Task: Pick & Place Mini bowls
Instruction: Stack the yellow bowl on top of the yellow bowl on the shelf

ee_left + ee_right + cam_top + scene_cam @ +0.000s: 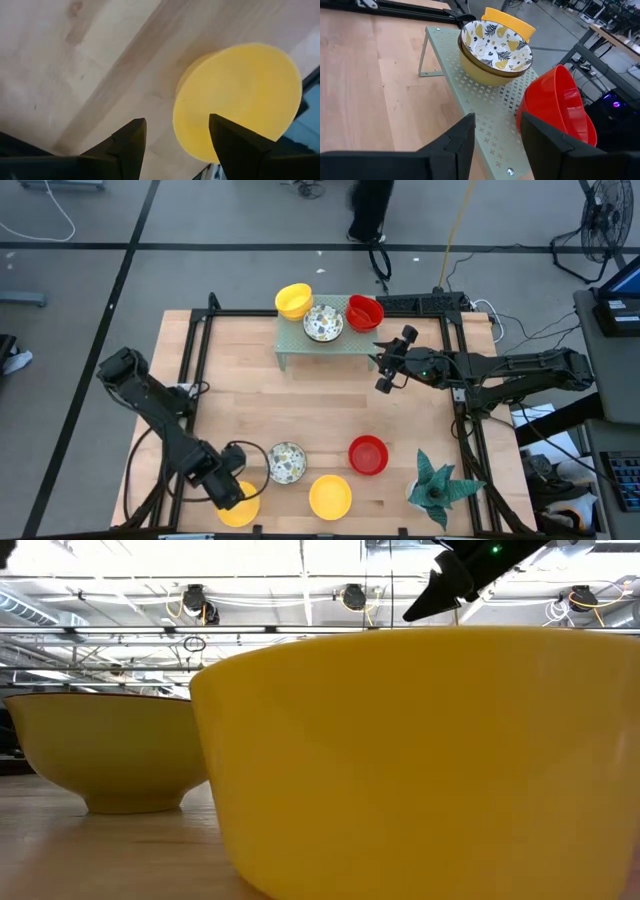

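Three stacks of bowls sit on the pale green perforated metal rack (322,344) at the wooden tabletop's (300,410) far edge; four more bowls line the near edge, the green spiky-leaved plant (438,486) at their right.

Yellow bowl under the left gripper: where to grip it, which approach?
Grip the rim of the yellow bowl, coming from above. It sits upright with nothing inside, so one finger can go inside the wall, one outside. The left gripper hangs over its edge, jaws open.

Bright even overhead light; near yellow bowl (420,760) blurred.
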